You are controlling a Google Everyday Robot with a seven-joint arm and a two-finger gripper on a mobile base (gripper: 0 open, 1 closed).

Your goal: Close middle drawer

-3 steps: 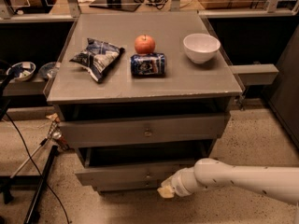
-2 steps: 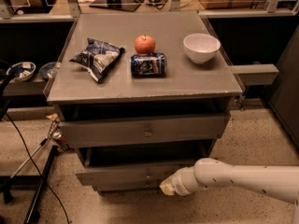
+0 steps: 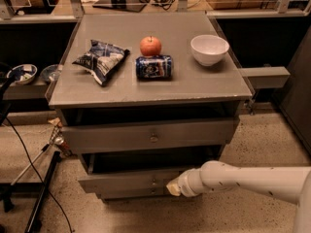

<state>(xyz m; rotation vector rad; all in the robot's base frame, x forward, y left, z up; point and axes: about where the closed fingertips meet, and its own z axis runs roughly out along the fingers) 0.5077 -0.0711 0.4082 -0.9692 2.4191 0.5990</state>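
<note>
- Camera view: the grey cabinet (image 3: 204,84) occupies the centre of the frame.
- The middle drawer (image 3: 121,182) sits at 6 o'clock from the cabinet top. It is pulled out, with a dark opening visible above its low front.
- The top drawer (image 3: 112,139), at 12 o'clock from the middle drawer, also stands slightly out.
- The lowest drawer (image 3: 131,193) shows just beneath the middle drawer.
- The white arm (image 3: 248,178) enters from 4 o'clock.
- The gripper (image 3: 174,187) is at 3 o'clock from the middle drawer's knob (image 3: 153,181), just right of it. Whether it is open or closed cannot be told.
- On the cabinet top, from 9 to 3 o'clock: chip bag (image 3: 101,59), can (image 3: 153,67) with apple (image 3: 150,46) behind it, and white bowl (image 3: 209,49).
</note>
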